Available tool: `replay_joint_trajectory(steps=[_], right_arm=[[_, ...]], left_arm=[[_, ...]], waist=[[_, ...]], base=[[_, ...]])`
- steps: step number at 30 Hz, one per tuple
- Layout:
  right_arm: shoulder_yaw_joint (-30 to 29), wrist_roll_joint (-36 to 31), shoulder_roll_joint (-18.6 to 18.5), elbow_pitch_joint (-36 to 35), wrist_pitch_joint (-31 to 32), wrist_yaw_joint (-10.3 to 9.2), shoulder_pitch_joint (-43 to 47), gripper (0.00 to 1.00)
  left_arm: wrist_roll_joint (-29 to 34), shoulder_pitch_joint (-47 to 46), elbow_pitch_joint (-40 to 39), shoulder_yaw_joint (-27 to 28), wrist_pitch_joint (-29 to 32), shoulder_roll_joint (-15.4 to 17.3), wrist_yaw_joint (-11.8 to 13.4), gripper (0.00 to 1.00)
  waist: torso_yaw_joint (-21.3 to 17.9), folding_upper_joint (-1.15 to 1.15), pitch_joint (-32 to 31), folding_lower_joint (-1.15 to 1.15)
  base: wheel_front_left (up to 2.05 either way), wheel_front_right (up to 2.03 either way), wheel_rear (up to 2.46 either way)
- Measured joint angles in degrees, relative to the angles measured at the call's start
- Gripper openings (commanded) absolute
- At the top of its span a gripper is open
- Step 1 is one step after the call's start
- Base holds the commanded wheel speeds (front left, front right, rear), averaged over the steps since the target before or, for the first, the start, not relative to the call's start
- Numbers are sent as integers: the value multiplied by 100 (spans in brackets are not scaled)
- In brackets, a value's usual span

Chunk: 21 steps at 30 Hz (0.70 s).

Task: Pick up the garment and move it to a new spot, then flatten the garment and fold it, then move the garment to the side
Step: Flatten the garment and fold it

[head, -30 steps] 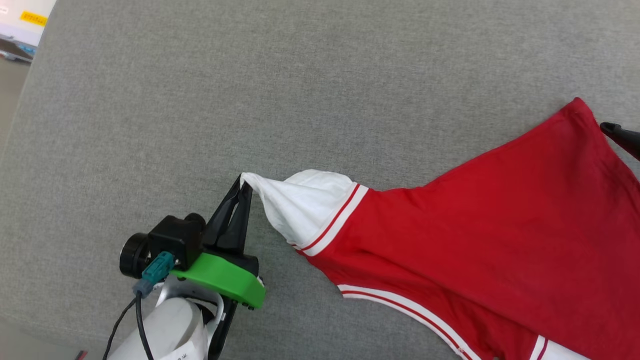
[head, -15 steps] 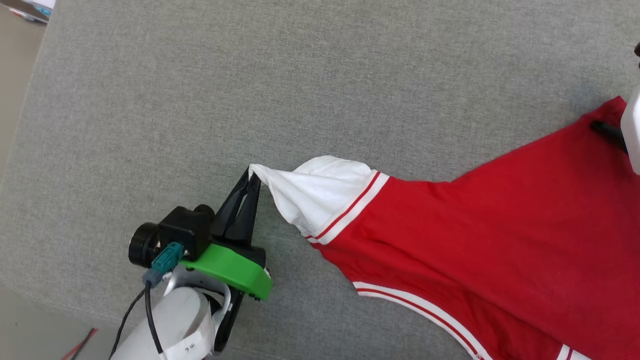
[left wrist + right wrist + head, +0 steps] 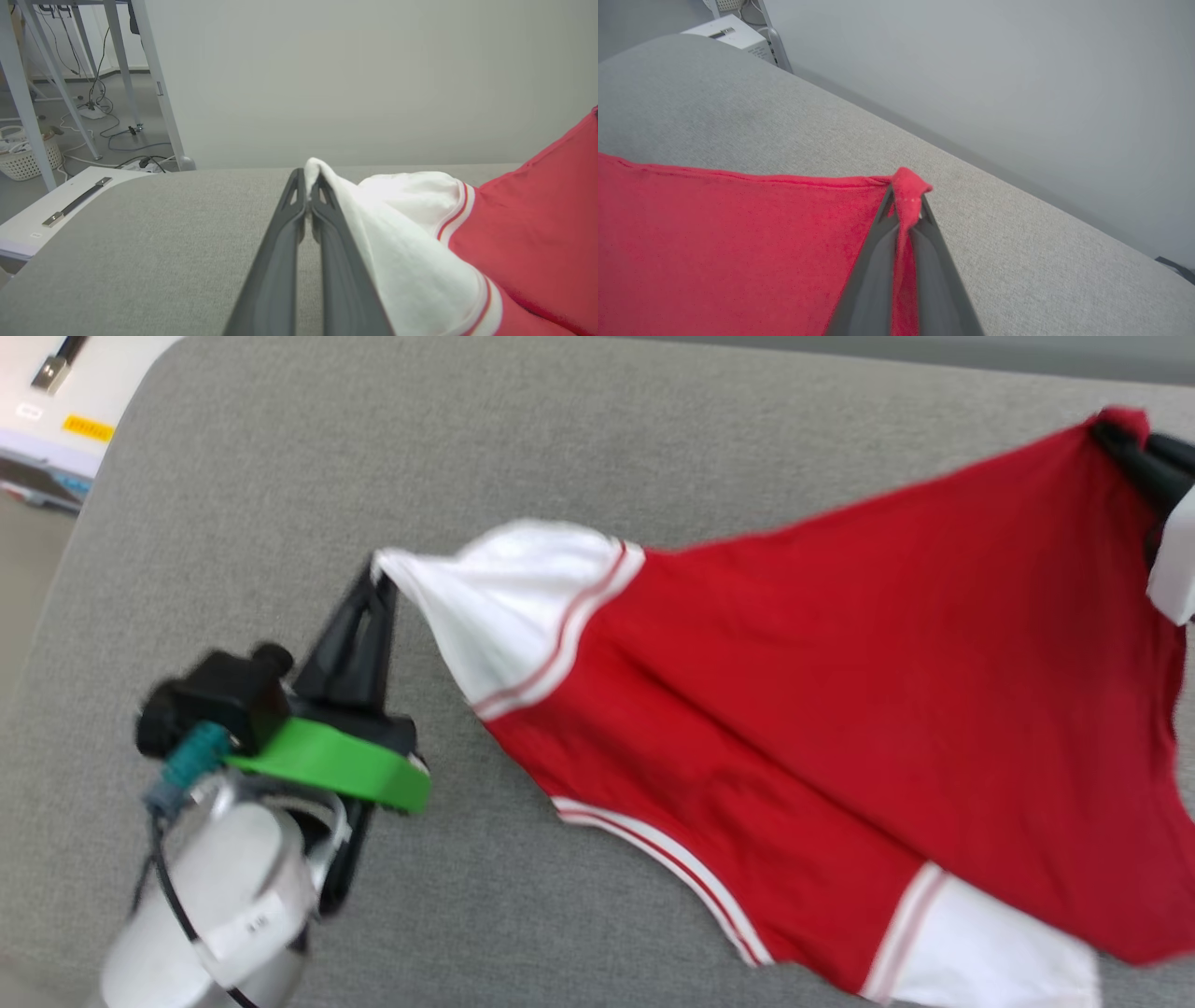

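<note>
Since a second ago the garment (image 3: 840,691) has been raised and drawn taut above the grey cushion (image 3: 280,523); carrying judged underway. White sleeve tip is pinched in the closed left gripper (image 3: 375,567); red hem corner is clamped in the closed right gripper (image 3: 903,205). Cloth is spanned between both.

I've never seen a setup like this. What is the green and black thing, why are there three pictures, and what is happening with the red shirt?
It is a two-armed robot. The big picture comes from its head camera, looking down at a grey cushioned surface. The green and black part is its left gripper, whose fingers pinch the white sleeve of the garment. The other two pictures come from cameras on each wrist, looking along the fingers. The right gripper pinches a red corner, so the shirt hangs stretched between both arms.
</note>
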Motion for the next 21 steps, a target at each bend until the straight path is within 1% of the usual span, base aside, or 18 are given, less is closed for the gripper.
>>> replay_joint_trajectory(steps=[4,5,8,11,13,16,21], right_arm=[[-415,-141,54,-221,-424,0,7,0],[-537,-187,82,-268,-490,0,7,0],[-820,-371,205,-441,-611,0,-9,0],[-988,-554,369,-565,-606,0,-140,0],[-1095,-643,506,-589,-564,0,-369,0],[-1261,-747,750,-474,-464,0,-980,0],[-1344,-1114,990,1,-353,0,-2352,0]], left_arm=[[5,-641,-236,199,210,215,-49,0],[12,-849,-260,227,277,256,-94,0],[14,-1489,-344,287,515,293,-203,0],[0,-2210,-322,333,723,299,-342,0],[-64,-2729,-213,400,803,272,-448,0],[-74,-3688,88,477,929,245,-627,0],[-104,-5416,839,482,1139,134,-913,0]], waist=[[-198,0,-192,0],[-253,0,-223,0],[-410,0,-266,0],[-535,0,-228,0],[-591,0,-146,0],[-667,0,45,0],[-730,0,481,0]], base=[[0,0,0],[0,0,0],[0,0,0],[0,0,0],[0,0,0],[0,0,0],[0,0,0]])
